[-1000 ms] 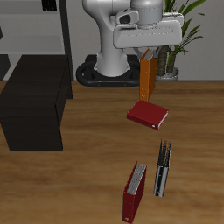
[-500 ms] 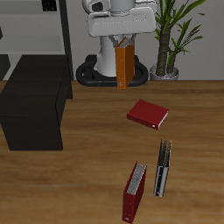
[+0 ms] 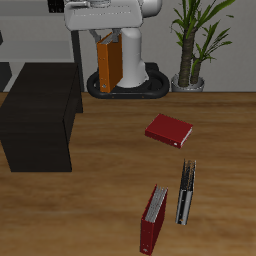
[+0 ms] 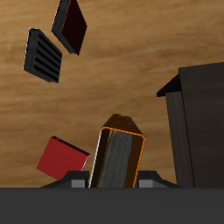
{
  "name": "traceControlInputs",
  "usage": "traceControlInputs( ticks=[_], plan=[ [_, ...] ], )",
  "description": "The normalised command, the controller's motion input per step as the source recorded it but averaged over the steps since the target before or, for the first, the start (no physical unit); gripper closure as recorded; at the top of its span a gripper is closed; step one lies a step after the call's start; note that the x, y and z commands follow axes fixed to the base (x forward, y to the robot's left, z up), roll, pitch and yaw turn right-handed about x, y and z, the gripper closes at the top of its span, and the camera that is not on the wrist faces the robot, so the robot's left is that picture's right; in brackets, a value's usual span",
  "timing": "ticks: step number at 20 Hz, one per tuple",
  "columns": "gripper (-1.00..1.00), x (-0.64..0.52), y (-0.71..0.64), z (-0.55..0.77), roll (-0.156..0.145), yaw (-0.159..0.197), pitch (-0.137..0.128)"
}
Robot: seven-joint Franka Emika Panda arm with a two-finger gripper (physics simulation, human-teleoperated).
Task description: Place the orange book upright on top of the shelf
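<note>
The arm swung the orange book (image 3: 109, 63) farther sideways from its place half a second earlier, when the book hung in front of the robot's white base (image 3: 132, 52); a full second earlier it had hung directly above the flat dark red book (image 3: 168, 130). In the latest frame the book hung off the edge of the base, closer to the shelf (image 3: 40, 112) but not yet over its flat top. The three books on the wooden table (image 3: 110, 190) had not moved.

The gripper (image 3: 107, 38) was clamped on the book's upper end, its fingers pressed to the two orange covers, and the book dangled straight below it, clear of the table. Its long axis ran nearly vertical (with a slight lean), and the narrow orange spine faced the exterior camera, the pale page edges showing at the top, between the fingers.

From the wrist view, the orange book (image 4: 117, 157) stretched away from the gripper (image 4: 114, 181) toward the floor, its far end outlined in orange. Just beside it, below the hand, lay the flat dark red book (image 4: 63, 158); the black shelf (image 4: 201, 118) rose on the book's other side. Well beyond, the black-and-grey book (image 4: 43, 54) and a second dark red book (image 4: 70, 24) lay next to each other.
</note>
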Motion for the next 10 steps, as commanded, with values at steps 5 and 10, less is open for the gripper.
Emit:
traceControlInputs(
  ticks=[5, 10],
  plan=[
    [1.00, -0.02, -0.53, 0.10, -0.007, 0.048, 0.016],
    [1.00, 0.00, -0.39, -0.01, -0.036, 0.003, 0.011]
  ],
)
